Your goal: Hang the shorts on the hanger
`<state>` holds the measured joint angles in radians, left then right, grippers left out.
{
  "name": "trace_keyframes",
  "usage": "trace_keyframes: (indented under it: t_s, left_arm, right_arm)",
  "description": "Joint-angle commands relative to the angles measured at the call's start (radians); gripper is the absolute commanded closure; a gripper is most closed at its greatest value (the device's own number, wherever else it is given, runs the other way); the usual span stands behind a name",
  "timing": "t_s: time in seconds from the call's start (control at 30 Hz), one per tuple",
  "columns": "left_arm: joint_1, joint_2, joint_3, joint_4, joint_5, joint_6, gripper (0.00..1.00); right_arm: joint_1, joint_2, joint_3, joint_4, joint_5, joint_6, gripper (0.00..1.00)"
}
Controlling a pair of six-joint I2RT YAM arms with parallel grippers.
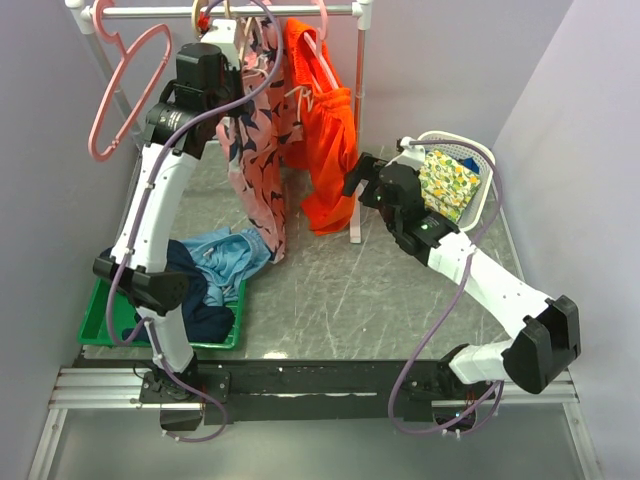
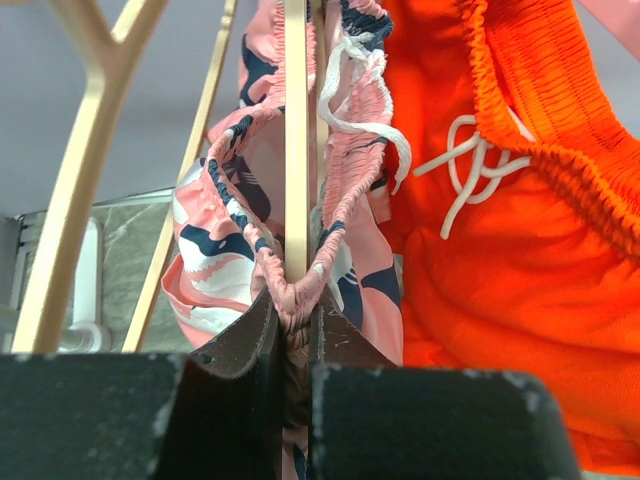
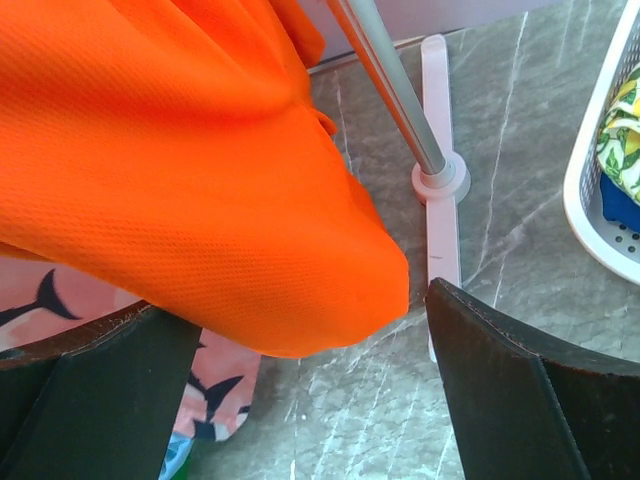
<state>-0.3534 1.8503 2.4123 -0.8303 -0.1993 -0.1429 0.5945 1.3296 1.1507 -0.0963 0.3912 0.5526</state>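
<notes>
Pinching the shorts point(image 2: 230, 250) at the gathered waistband: left gripper point(image 2: 296, 335), jaws clamped on the fabric fold, just below 1 beige bar of the hanger point(image 2: 296, 150).

Shorts: waistband runs on both sides of that bar. The legs hang down under the rail point(image 1: 300, 11), touching the orange shorts point(image 2: 520, 300).

Right gripper point(image 3: 310, 390): jaws spread wide, holding nothing, at the orange hem.

Risk, as judged: the waistband seems caught on 1 bar only, so releasing may let it slide off. A tug could drag the hanger along the rail or unhook it.
</notes>
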Motion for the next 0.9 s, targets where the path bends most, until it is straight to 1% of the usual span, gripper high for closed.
trace_keyframes:
  t_s: [0.0,0.37,0.6,0.77,0.87]
  left_arm:
    - [0.004,0.021,0.071,0.157,0.046,-0.004,0.99]
    - [0.004,0.063,0.051,0.188,0.09,-0.033,0.99]
    - [0.005,0.027,-0.028,0.211,0.11,-0.053,0.99]
    - [0.005,0.004,-0.035,0.185,0.115,-0.07,0.98]
    - [0.005,-0.029,-0.065,0.184,0.12,-0.084,0.91]
  right_arm:
    - [0.007,-0.058,-0.016,0.046,-0.006,-0.008,0.03]
    - [0.014,-0.075,-0.025,0.049,-0.015,-0.005,0.04]
    - [0.027,-0.079,-0.032,0.049,-0.003,-0.002,0.04]
    - [0.033,-0.079,-0.032,0.049,0.003,0.0,0.04]
    - [0.036,-0.081,-0.031,0.049,0.008,-0.002,0.04]
